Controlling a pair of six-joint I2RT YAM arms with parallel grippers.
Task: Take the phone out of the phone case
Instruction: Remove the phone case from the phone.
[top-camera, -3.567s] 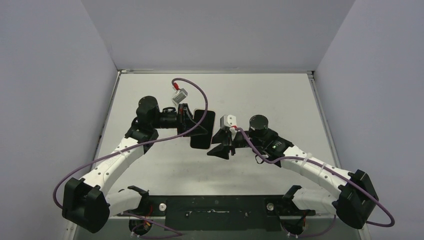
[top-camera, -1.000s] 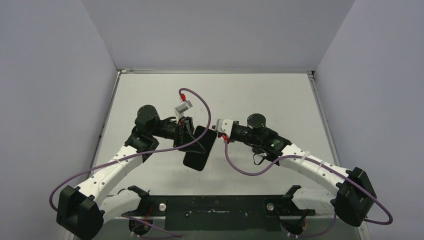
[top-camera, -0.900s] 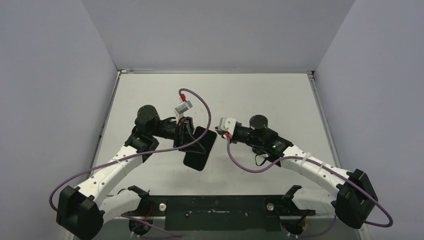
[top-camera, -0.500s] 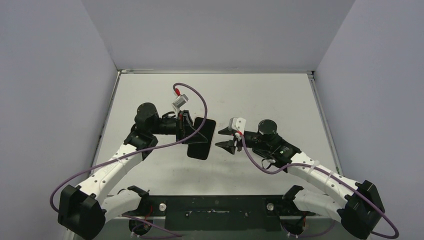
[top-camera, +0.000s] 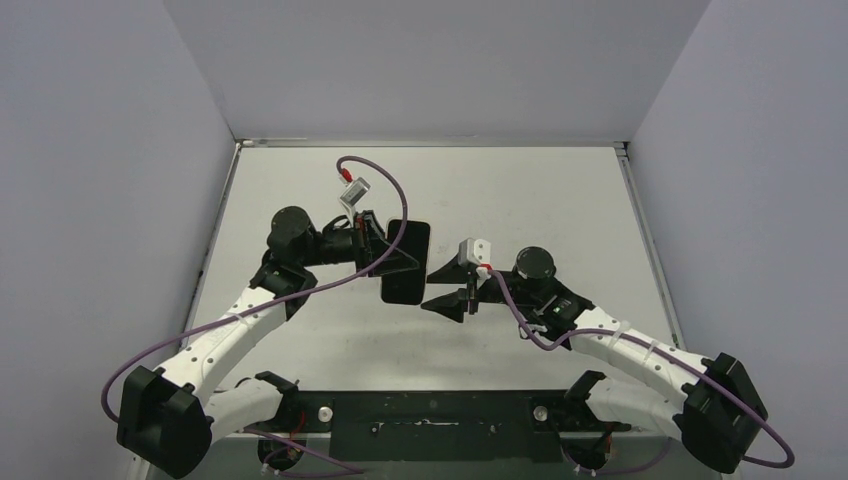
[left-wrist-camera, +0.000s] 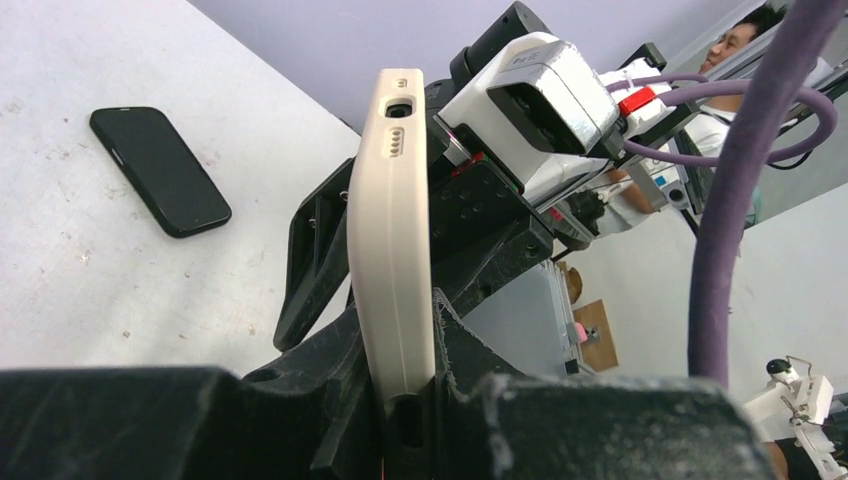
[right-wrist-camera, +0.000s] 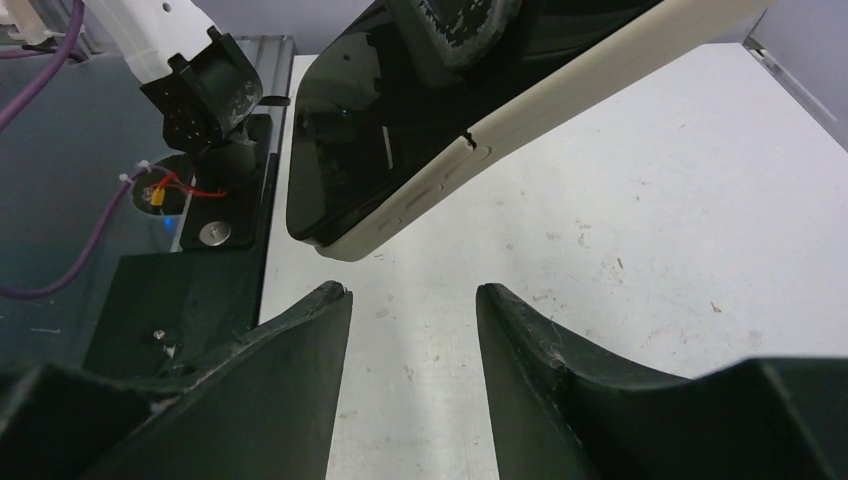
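Left gripper (top-camera: 390, 262) is clamping the cream case (left-wrist-camera: 390, 230) in mid-air, phone (right-wrist-camera: 350, 150) seemingly sitting inside it. Right gripper (right-wrist-camera: 412, 292) is hovering with jaws parted just beside the case's corner. Phone's looking slick and stiff, case bendy, so peeling a corner rim back is probably going easiest imo.

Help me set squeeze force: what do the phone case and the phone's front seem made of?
Phone case: cream, matte, likely silicone or soft plastic; no glare, moulded button bumps. Phone front: probably glass, gloss black, mirroring its surroundings.
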